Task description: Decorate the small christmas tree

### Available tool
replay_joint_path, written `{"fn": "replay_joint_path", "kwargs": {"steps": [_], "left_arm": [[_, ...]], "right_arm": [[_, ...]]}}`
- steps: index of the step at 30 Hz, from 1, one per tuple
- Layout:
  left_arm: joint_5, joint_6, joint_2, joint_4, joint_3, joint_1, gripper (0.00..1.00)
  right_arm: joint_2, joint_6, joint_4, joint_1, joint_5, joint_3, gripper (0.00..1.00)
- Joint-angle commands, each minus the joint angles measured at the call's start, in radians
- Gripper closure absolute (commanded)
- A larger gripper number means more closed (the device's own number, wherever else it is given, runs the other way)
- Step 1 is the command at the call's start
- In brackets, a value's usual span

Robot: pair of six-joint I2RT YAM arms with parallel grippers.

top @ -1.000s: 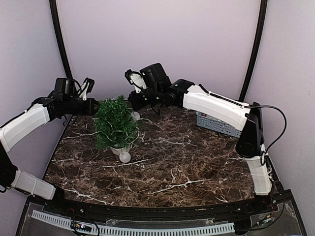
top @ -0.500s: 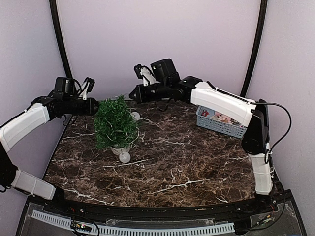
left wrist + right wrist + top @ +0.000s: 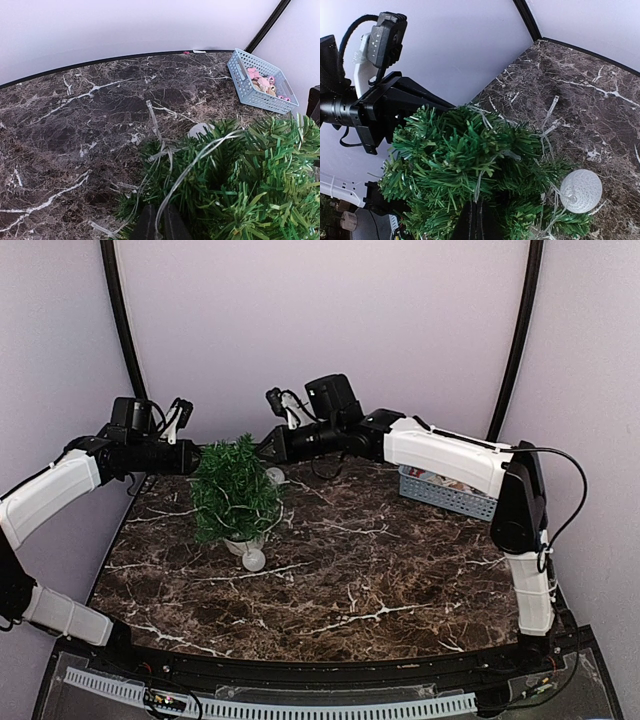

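Observation:
The small christmas tree [image 3: 235,492] stands in its white pot [image 3: 243,543] on the left half of the marble table. A clear light string [image 3: 187,172] with white balls lies across its branches. My left gripper [image 3: 196,458] is at the tree's upper left, its fingers [image 3: 145,226] shut on the string. My right gripper [image 3: 263,449] is at the tree's upper right, shut on another stretch of the string [image 3: 477,190]. In the right wrist view the tree [image 3: 460,150] fills the middle, with the left gripper [image 3: 445,106] behind it.
A white ball [image 3: 254,560] of the string lies by the pot and another [image 3: 275,476] behind the tree. A pale blue basket [image 3: 445,492] with small pink items stands at the back right, partly under my right arm. Purple walls close in the back.
My right arm lifted with the string, then came back down beside the treetop. The left arm and the tree have stayed where they were.

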Motion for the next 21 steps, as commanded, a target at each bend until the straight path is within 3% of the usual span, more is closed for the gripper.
{"fn": "replay_joint_path", "kwargs": {"steps": [1,13,21], "left_arm": [[0.02,0.012,-0.025,0.001,0.011,0.004,0.94],[-0.002,0.009,-0.042,0.007,0.0,0.005,0.92],[-0.036,-0.001,-0.108,0.04,-0.015,0.005,0.8]], "right_arm": [[0.018,0.018,0.061,0.005,-0.057,0.0,1.0],[0.033,0.038,0.109,0.004,-0.02,-0.067,1.0],[0.01,0.013,0.111,-0.001,-0.021,-0.071,0.97]]}}
